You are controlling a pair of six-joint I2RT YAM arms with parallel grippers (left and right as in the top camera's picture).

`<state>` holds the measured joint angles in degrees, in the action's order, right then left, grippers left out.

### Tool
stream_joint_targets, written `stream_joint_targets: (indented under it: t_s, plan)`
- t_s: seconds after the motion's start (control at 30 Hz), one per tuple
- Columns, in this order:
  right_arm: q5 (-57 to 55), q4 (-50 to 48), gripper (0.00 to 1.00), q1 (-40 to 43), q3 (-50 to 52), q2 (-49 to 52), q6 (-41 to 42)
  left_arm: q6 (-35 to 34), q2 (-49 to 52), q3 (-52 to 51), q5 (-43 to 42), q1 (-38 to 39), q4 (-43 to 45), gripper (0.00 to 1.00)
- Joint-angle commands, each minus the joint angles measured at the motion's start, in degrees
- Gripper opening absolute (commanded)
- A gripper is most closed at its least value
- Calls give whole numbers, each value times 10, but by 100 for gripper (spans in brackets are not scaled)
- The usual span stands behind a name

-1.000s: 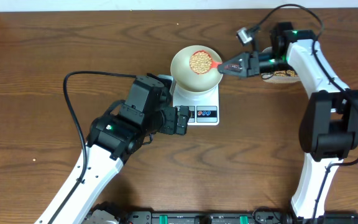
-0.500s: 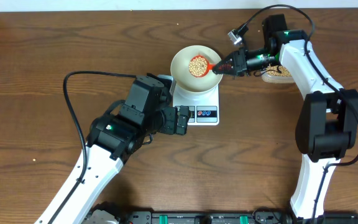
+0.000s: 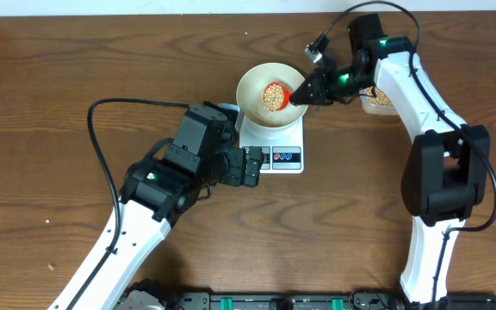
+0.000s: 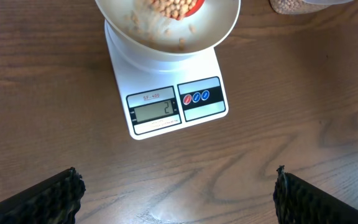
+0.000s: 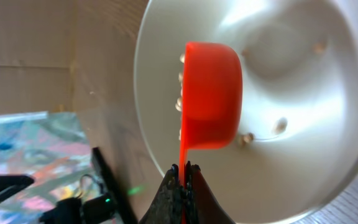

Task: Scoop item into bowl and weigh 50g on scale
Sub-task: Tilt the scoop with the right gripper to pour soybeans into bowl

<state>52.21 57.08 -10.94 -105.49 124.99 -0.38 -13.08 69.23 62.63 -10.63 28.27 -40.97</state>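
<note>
The cream-white bowl (image 3: 250,86) stands on the white scale (image 3: 282,157). My right gripper (image 3: 302,97) is shut on the handle of a red scoop (image 3: 275,94) tipped over the bowl, with tan beans (image 3: 271,97) spilling out. In the right wrist view the scoop (image 5: 211,93) is on its side above the bowl (image 5: 303,143), and a few beans (image 5: 280,125) lie inside. In the left wrist view beans (image 4: 166,7) fall into the bowl (image 4: 219,28), and the scale (image 4: 166,109) display reads about 2. My left gripper (image 4: 176,193) is open and empty above bare table, in front of the scale.
A clear plastic tub of beans (image 3: 377,96) stands right of the bowl, behind my right arm; its corner shows in the left wrist view (image 4: 291,6). A black cable loops over the table at the left (image 3: 97,146).
My right gripper has moved left and rolled, tipping the red scoop from level to sideways over the bowl, so beans pour out. The left arm has not moved.
</note>
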Motion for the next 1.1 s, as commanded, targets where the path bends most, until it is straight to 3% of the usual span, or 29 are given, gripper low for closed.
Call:
stream_joint_targets:
  t_s: [0.0, 0.6, 1.07]
  plan:
    - [-61, 17, 1, -12, -36, -14, 5, 5, 1, 10, -3, -2, -2, 100]
    - [-341, 125, 1, -89, -155, -14, -40, 5, 1, 10, -3, -2, -2, 100]
    - [-332, 126, 1, -100, -159, -14, -40, 5, 1, 10, -3, -2, -2, 100]
